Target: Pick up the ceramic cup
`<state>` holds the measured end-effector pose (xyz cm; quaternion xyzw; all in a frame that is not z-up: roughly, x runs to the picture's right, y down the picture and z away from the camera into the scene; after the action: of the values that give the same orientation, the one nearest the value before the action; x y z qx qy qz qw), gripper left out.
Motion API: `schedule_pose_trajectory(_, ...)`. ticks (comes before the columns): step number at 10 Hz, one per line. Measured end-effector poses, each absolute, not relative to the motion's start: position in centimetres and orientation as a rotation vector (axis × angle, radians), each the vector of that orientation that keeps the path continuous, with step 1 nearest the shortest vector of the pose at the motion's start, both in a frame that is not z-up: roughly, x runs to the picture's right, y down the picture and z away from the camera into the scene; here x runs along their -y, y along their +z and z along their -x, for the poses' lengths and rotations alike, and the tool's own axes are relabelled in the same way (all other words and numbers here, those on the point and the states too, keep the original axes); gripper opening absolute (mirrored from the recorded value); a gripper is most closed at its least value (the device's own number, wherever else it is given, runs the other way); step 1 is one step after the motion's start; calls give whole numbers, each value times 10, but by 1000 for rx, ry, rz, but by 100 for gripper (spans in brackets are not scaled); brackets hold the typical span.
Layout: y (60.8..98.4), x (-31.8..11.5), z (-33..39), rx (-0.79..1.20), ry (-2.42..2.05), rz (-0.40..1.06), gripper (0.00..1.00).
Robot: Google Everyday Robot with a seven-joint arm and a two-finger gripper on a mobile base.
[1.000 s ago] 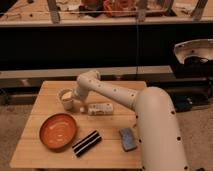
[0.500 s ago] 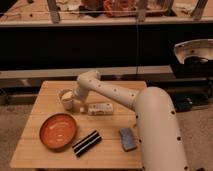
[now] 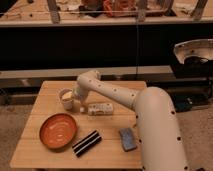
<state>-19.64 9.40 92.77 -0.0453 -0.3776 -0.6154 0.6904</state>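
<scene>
Saw, nearest the camera and well short of the gripper (image 3: 76, 100), a dark striped packet (image 3: 86, 143) and a blue-grey pad (image 3: 128, 138) on the wooden table (image 3: 30, 152). Found the wide orange bowl (image 3: 58, 131) also on the near side of the gripper, a little to its left. Noted a white bottle lying just beside the gripper, on its right. Found the gripper itself low over the table's far half, at the end of the white arm (image 3: 150, 115), with the ceramic cup (image 3: 66, 98) upright just at its left. Could not tell whether open, closed or gripping the cup. Made out a dark counter (image 3: 100, 50) well beyond.
</scene>
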Motion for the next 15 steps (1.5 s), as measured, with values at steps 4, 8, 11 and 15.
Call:
schedule_pose_trajectory(4, 926, -94, 201, 847, -1390, 95, 12)
schedule_pose_trajectory(8, 927, -94, 195, 840, -1391, 103, 0)
schedule_pose_trajectory(11, 925, -95, 195, 835, -1403, 93, 0)
schedule_pose_trajectory(15, 894, -95, 198, 831, -1439, 17, 0)
